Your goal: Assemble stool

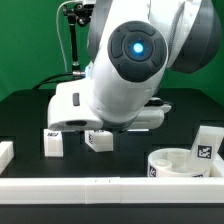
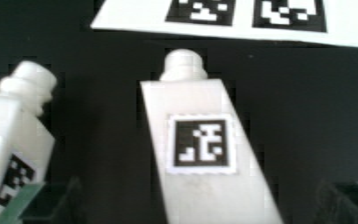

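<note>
Straddling one stool leg (image 2: 195,130) that lies flat on the surface (image 2: 105,95), the hand (image 2: 197,205) stands open, evidently aligned for a grasp. A second leg (image 2: 16,120) lies just beside it; the seat (image 1: 168,158) sits well apart.

Both pictures are small and soft. In the exterior view the light is bright and even and appears to come from above: the arm (image 1: 130,60) carries a broad pale sheen, and its blue light (image 1: 139,47) glows near 12 o'clock. The black table (image 1: 20,125) swallows detail, while the white seat (image 1: 180,162) at 5 o'clock and the rail (image 1: 100,190) at 6 o'clock come close to washing out. A dim shadow lies under the arm. The wrist view is blurrier: the leg (image 2: 202,140) has fuzzy edges, its tag is smeared, and the marker board (image 2: 229,15) glares white.
</note>
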`<state>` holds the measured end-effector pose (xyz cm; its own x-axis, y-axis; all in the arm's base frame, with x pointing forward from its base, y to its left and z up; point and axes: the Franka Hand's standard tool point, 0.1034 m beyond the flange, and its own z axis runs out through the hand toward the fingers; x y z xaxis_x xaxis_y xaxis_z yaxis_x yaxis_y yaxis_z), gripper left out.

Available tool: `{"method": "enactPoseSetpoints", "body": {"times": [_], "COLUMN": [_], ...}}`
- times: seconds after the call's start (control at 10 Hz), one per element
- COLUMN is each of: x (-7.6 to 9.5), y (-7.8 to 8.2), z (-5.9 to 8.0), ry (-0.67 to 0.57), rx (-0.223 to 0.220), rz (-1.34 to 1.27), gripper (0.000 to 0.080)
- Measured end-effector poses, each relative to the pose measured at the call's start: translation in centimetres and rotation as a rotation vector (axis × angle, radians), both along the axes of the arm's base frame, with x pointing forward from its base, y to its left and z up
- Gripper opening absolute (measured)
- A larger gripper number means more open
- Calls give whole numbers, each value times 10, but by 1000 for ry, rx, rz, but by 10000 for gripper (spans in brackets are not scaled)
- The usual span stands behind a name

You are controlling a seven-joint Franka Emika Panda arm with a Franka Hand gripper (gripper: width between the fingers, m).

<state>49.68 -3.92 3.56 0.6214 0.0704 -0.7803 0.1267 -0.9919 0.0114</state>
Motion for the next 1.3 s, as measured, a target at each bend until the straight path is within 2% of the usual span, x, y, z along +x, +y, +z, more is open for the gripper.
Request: {"method": "enactPoseSetpoints", "body": {"times": [0.4,0.6,1.0,1.3], "x": [-1,-6,-9,-11], "y": [-2,4,-1,-2], "z": [-1,-9,-23,-27], "ry": [1,4,-9,-18], "rx": [-6,5,-4,-13], "rz": [1,6,6,-1], "gripper": [649,649,649,649]}}
